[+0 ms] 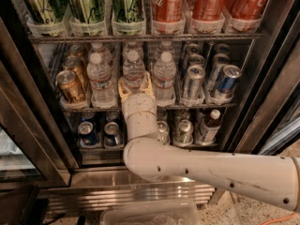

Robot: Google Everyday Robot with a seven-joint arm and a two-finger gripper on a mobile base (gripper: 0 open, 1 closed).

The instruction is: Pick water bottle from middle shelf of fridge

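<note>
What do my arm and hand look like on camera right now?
The arm is a thick, smooth off-white tube with a few small dark dots, bending at a rounded elbow into a ring-seamed cylindrical wrist. The hand, at the front of the middle shelf, is cream-tan. No cables or lettering show.

You see the fridge (265,78) lit softly from inside, brightest on the top cans (84,3). The gripper (135,86), at the middle shelf (201,106) by the centre water bottle (134,68), glows pale. Glare streaks the steel base (93,191); the far left frame sits in shadow.
</note>
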